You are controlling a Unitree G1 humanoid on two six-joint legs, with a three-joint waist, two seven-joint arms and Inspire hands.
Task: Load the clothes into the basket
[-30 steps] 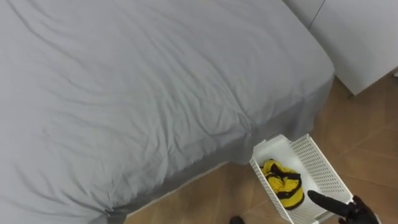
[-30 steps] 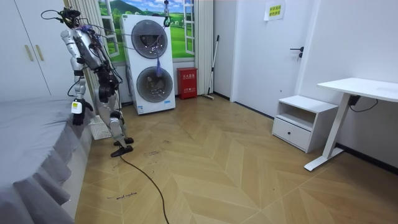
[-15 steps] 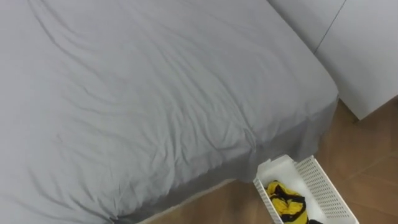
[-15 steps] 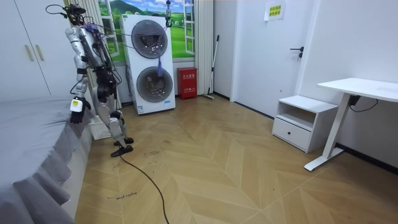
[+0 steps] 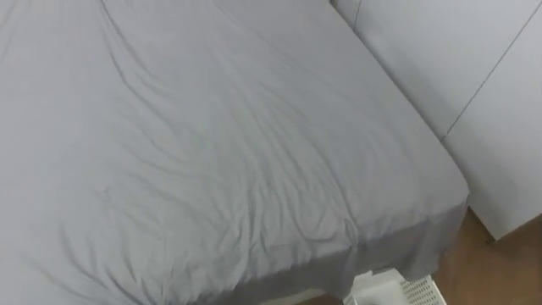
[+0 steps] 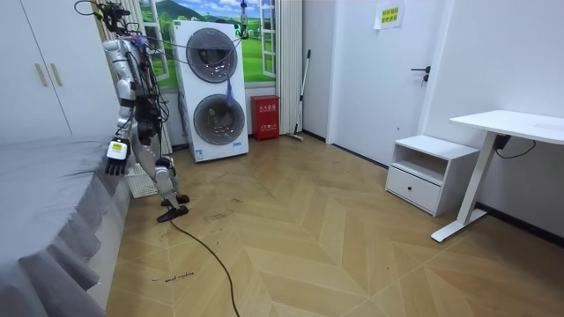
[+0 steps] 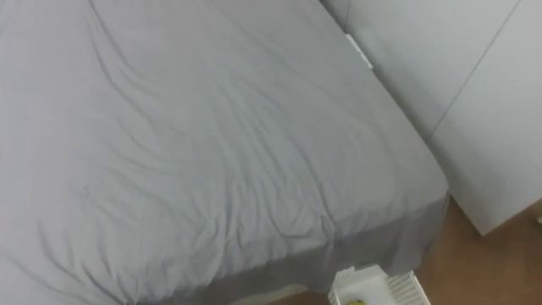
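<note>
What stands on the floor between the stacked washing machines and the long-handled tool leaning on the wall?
A red box, shown in the room view.

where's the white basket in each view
Left eye view: basket at the bottom edge, right of centre, cut off.
Right eye view: basket at the bottom edge, right of centre.
Room view: basket on the floor by the bed.
Shared landmark: grey bed.

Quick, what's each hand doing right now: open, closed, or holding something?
Right hand: hangs beside the grey bed, open.
Left hand: open.
</note>
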